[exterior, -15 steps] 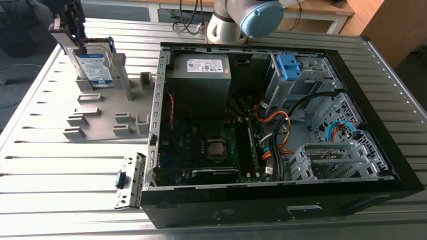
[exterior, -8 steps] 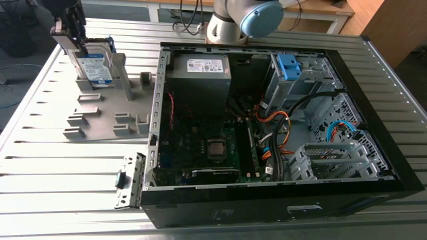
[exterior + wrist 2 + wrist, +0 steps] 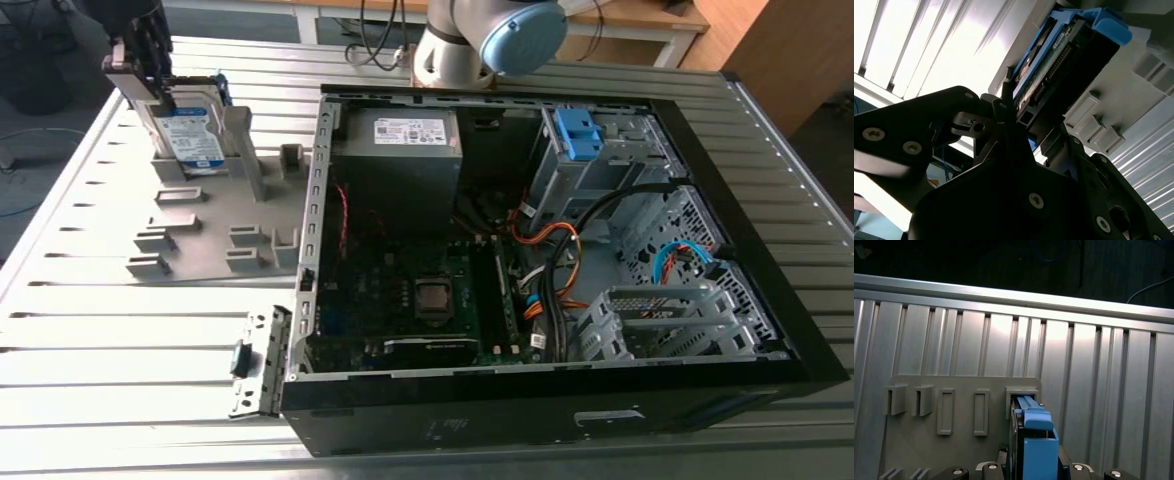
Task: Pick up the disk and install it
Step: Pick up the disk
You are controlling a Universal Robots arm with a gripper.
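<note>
Pickup is the step you are in, by my reading. The gripper sits at the upper left of the exterior view, its jaws part open around the top end of the disk, not yet closed on it. The disk stands on edge in the grey holder, label towards the camera. The open computer case fills the right of the frame, and the blue bracket marks its drive bay near the top. Lifting out calls for a straight pull along the slot, since the holder's walls hug the disk's edges in the first wrist view. Your table is ribbed aluminium, bright with glare. A wooden desk and cables lie behind.
</note>
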